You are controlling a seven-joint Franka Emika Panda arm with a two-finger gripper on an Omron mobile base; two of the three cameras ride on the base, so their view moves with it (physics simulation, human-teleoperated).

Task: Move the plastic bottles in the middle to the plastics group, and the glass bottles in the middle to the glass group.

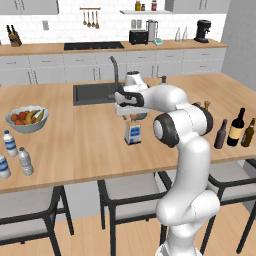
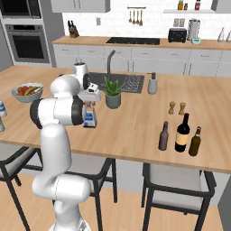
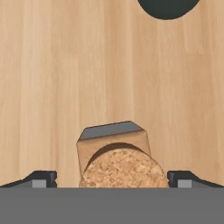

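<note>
My gripper hangs open over the middle of the wooden island, pointing down. Right below it stands a small cork-stoppered bottle with a blue and white label. In the hand view its cork lies between my fingertips, apart from both. The greyish plastic bottle stands at the left next to two blue-labelled water bottles. At the right, the small near-black glass bottle stands beside the wine bottle and the brown bottle.
A potted plant stands just behind the gripper, with the sink and faucet beyond. A fruit bowl sits far left. Two shakers and a soap dispenser stand on the right half. Stools line the near edge.
</note>
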